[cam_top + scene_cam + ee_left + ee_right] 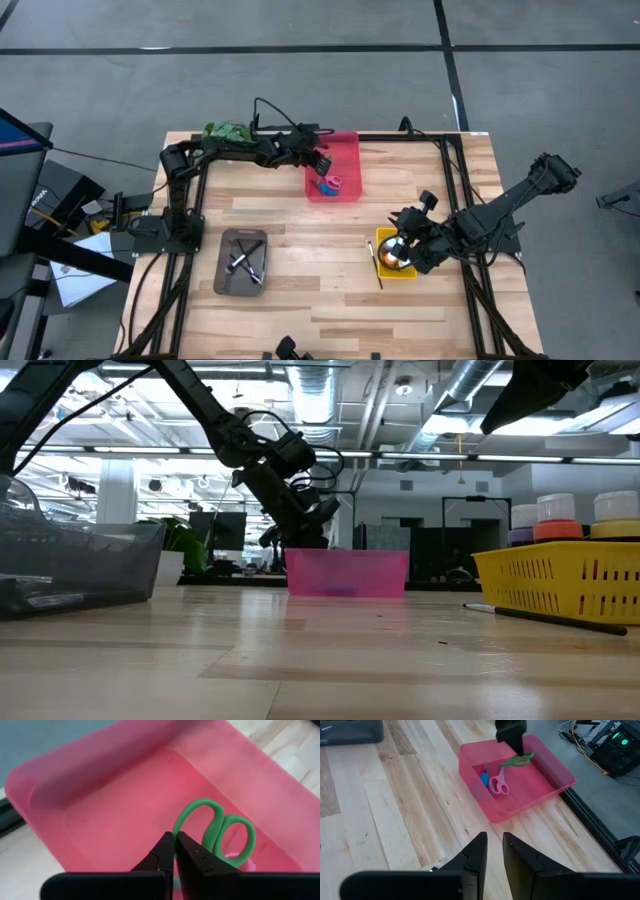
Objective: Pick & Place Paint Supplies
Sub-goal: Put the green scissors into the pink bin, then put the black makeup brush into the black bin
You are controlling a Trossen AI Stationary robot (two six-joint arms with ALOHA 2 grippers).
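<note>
My left gripper [320,165] is shut over the pink tray [346,150], with green-handled scissors [215,827] at its fingertips. In the right wrist view the green scissors [519,760] hang just below that gripper [520,749], above the tray floor. Pink-handled scissors [499,785] and a blue-handled pair [484,777] lie flat in the tray. My right gripper [495,852] waits above the yellow tray [385,272], fingers slightly apart and nothing between them. Paint bottles [555,515] stand in the yellow tray. My left gripper pinches the green scissors between its two shut fingers [165,852], close to where the handle loops [181,822] begin. The fingers themselves cover the exact spot. They slant down from the table's left side. The scissors are clear of the tray floor, handle loops sticking out past the fingertips.
A thin dark brush [374,265] lies on the table beside the yellow tray. A grey tray [225,282] at the near left holds more tools [243,260]. A green potted plant [225,131] stands at the far left. Bare wood lies between the trays.
</note>
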